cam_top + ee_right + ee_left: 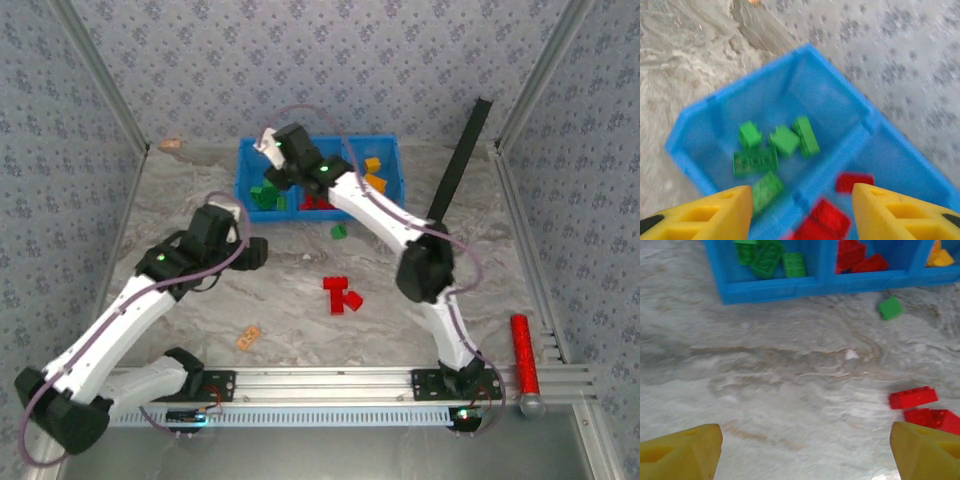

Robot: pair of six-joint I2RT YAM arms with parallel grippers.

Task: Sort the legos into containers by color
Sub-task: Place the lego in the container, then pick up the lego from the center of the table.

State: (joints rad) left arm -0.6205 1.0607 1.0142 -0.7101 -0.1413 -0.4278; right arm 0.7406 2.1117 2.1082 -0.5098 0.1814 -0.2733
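Green legos in a blue container — just below the right claw, jaws apart, empty.

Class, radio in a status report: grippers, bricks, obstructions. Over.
Left gripper open, empty, over table. Right gripper open, empty, over bin, green section. Red bricks, one green brick loose on table. Nothing blocking them.

R wrist view blurred; red legos cut at btm edge. Bin partly under R arm.
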